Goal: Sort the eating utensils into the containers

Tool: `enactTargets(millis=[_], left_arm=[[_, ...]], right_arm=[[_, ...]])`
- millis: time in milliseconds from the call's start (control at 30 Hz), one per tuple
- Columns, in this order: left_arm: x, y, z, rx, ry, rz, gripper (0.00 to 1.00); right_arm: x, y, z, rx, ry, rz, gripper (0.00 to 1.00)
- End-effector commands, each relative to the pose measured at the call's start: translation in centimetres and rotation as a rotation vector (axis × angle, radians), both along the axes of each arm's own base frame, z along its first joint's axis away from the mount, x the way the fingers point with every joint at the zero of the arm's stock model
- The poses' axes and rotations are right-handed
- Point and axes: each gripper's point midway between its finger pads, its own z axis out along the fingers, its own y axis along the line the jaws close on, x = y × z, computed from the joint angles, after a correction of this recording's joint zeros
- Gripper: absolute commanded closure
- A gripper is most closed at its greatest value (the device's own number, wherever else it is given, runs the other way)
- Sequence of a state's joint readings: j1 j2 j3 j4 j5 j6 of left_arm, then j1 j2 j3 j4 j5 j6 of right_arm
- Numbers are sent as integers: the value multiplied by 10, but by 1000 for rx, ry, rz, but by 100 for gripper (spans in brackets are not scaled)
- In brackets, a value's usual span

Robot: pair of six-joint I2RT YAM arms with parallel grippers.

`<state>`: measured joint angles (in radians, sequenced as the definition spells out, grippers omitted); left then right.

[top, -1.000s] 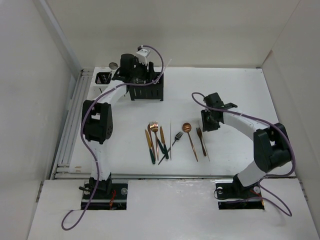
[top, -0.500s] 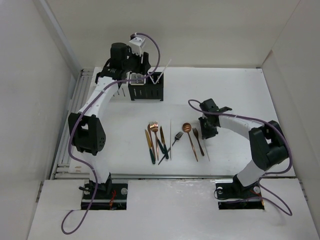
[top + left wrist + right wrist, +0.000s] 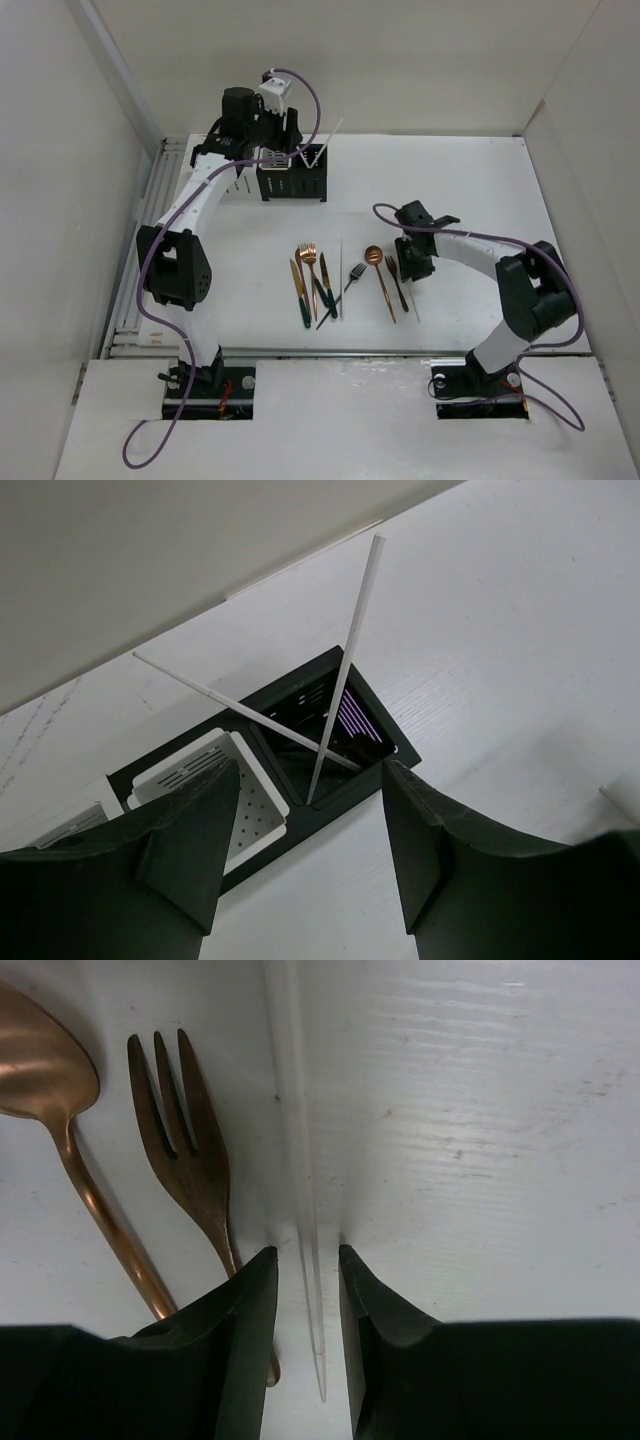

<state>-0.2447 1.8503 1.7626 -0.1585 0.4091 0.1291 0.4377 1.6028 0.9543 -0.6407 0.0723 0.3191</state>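
White and thin, a stick [image 3: 298,1160] lies flat on the table [image 3: 480,1110] just beside a copper fork [image 3: 190,1150] — the right gripper [image 3: 305,1255] straddles it, jaws narrowly apart, not yet pinching. Two sticks [image 3: 345,670] already lean in a black container [image 3: 395,748]; the left gripper [image 3: 310,770] hovers above, fingers apart and empty. Most utensils [image 3: 325,280] lie unsorted — early going.

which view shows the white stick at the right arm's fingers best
Right wrist: the white stick fills the frame lengthwise, running between the fingers beside the copper fork. Top external shows only a faint line. Left wrist misses it.
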Motion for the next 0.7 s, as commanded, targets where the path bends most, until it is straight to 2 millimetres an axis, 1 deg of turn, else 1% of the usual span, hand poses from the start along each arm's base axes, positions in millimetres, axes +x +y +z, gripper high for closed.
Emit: enactTargets(millis=[0, 100, 133, 167, 200, 267, 300, 333, 367, 400, 433, 467, 500, 533, 567, 600, 633, 667], left_arm=[[-5, 2, 41, -22, -78, -4, 44], [-3, 5, 40, -16, -79, 15, 44], [-4, 10, 43, -15, -79, 24, 44], [-4, 10, 43, -15, -79, 24, 44], [-4, 10, 43, -15, -79, 24, 44], [-4, 10, 43, -15, -79, 24, 44], [-4, 10, 43, -15, -79, 24, 44], [-3, 12, 43, -12, -80, 33, 44], [-3, 12, 43, -12, -80, 33, 44], [-3, 12, 43, -12, -80, 33, 44], [-3, 12, 43, -12, -80, 33, 44], [-3, 12, 47, -15, -89, 33, 44], [-3, 12, 47, -15, -89, 33, 44], [-3, 12, 47, -8, -94, 30, 44], [-3, 12, 47, -7, -94, 30, 44], [-3, 10, 40, -6, -74, 21, 44], [-4, 7, 45, -15, -81, 1, 44], [-7, 5, 43, -6, -78, -19, 43]], right_arm=[[9, 12, -2, -1, -6, 9, 64], [16, 12, -9, -19, -2, 14, 62], [13, 10, -19, -37, 29, 25, 62], [20, 9, -18, -54, 15, 19, 62], [27, 12, -14, -51, 8, 19, 62], [34, 14, -17, -65, 7, 25, 64], [38, 9, -17, -80, 10, 20, 64], [45, 12, -13, -76, 1, 20, 65], [47, 13, -18, -83, 11, 29, 68], [48, 13, -15, -88, 14, 41, 69], [47, 12, -19, -93, 25, 42, 72], [47, 12, -19, -96, 25, 52, 79], [47, 12, -19, -96, 25, 52, 85], [50, 13, -17, -95, 16, 62, 96], [50, 13, -17, -95, 16, 62, 100], [50, 12, -17, -98, 16, 71, 100], [53, 14, -14, -94, 8, 70, 100], [56, 12, -14, -90, 0, 61, 100]])
